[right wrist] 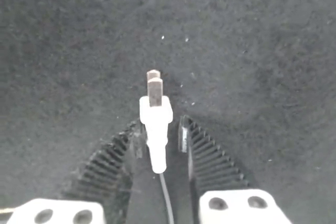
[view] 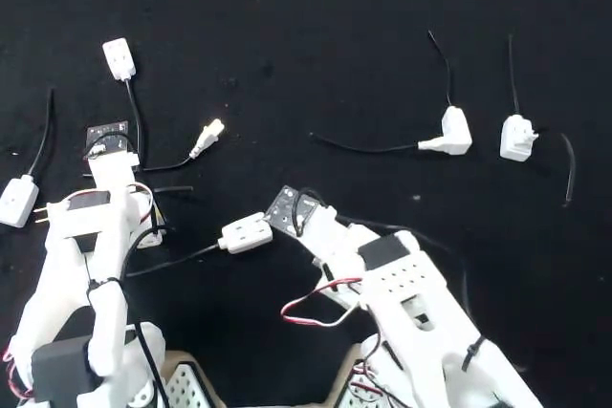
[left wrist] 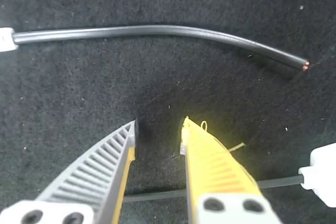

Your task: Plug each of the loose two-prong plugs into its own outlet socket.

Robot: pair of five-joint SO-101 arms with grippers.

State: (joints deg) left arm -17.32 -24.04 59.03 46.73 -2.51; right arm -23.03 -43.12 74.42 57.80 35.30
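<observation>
– Since the right gripper [right wrist: 159, 127] has its fingers [right wrist: 207, 158] spread either side of the two-prong plug [right wrist: 156, 116], not squeezing it yet, why line up like that?
– The prongs [right wrist: 155, 88] point straight away from the claw and the thin lead [right wrist: 166, 195] runs back between the fingers. My guess is one squeeze, then a straight push. A white socket block [view: 247, 232] sits just beside it.
– And the left gripper [left wrist: 158, 125]?
– Spread, holding nothing, over bare black mat [left wrist: 68, 93], with a cut black cable [left wrist: 157, 29] beyond. Farther off lie two white sockets [view: 449, 134], each with a plug already in it.
</observation>
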